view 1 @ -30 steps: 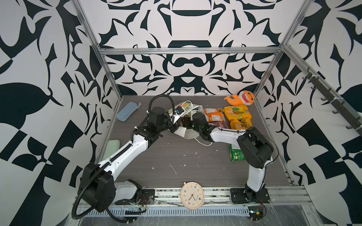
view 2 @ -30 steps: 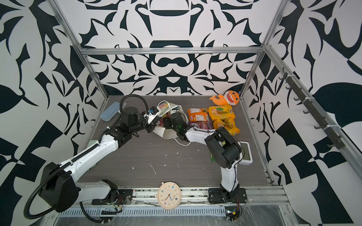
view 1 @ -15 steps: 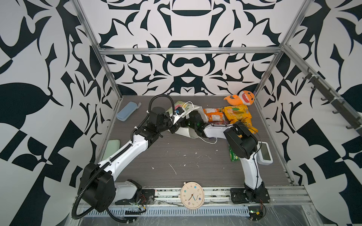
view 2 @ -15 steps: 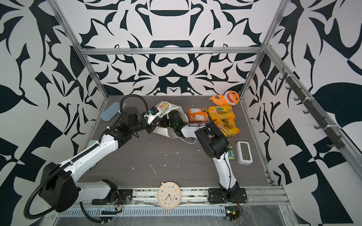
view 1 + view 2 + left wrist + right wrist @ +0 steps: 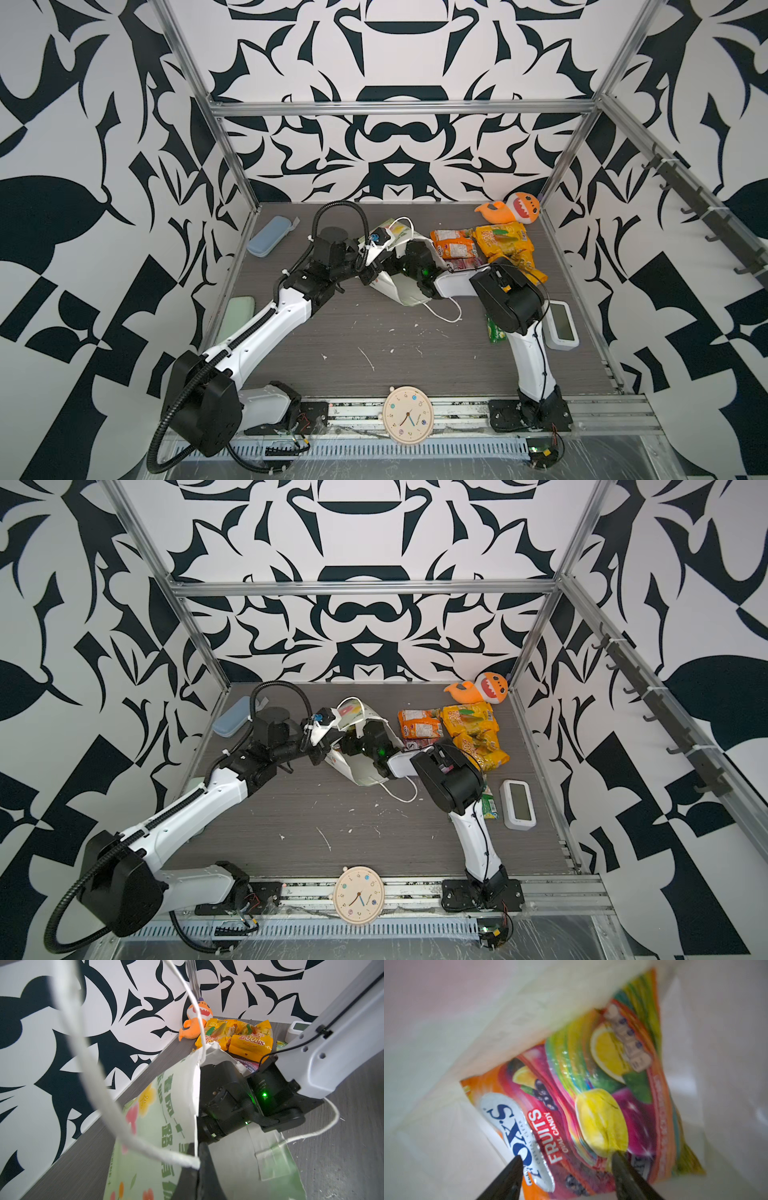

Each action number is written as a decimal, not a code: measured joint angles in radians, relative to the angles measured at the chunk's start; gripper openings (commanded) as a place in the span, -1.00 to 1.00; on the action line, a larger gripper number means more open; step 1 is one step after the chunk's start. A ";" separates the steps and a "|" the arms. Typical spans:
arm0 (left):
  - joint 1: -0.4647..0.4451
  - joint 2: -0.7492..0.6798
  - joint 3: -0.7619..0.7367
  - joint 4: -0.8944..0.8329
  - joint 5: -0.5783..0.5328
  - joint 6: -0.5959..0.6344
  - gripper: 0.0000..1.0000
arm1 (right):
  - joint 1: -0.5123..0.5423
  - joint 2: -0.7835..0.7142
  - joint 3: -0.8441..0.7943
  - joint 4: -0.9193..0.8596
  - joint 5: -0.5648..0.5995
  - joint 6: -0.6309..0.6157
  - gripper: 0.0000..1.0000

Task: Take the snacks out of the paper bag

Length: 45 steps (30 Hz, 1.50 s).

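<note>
Reaching into the paper bag (image 5: 400, 291), your right hand (image 5: 566, 1167) stands with its jaws apart over the orange-red FOX'S packet (image 5: 591, 1095) inside. Whether the fingertips (image 5: 619, 1165) touch the film cannot be told.

The packet lies flat against the bag's inner wall. Its long axis runs away from the hand, deeper into the bag and at a slant to the jaws, with the logo end nearest the tips.

The bag itself lies on its side toward the back middle of the tabletop (image 5: 353, 332). In both top views its mouth is turned to the right, where the right arm enters, and one cord handle (image 5: 446, 313) trails on the wood.

Your left hand (image 5: 199, 1169) is clamped on the bag's rim beside the other handle, holding the printed side up.

Outside the bag, just to its right, lie an orange packet (image 5: 453, 241), two yellow packets (image 5: 503, 241) and a purple packet (image 5: 467, 264), close together. A narrow green packet (image 5: 495, 332) lies nearer the front, partly under the right arm. An orange plush shark (image 5: 515, 208) sits in the back right corner.
</note>
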State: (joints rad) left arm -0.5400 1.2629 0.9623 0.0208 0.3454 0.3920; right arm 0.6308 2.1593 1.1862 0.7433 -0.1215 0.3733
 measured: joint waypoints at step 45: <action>0.000 0.098 -0.022 0.103 -0.011 -0.008 -1.00 | -0.008 -0.083 0.033 -0.078 -0.211 0.329 -1.00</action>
State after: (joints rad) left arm -0.5400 1.3605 0.9401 0.1242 0.3347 0.3843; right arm 0.6228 2.0766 1.2194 0.6655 -0.3328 0.7021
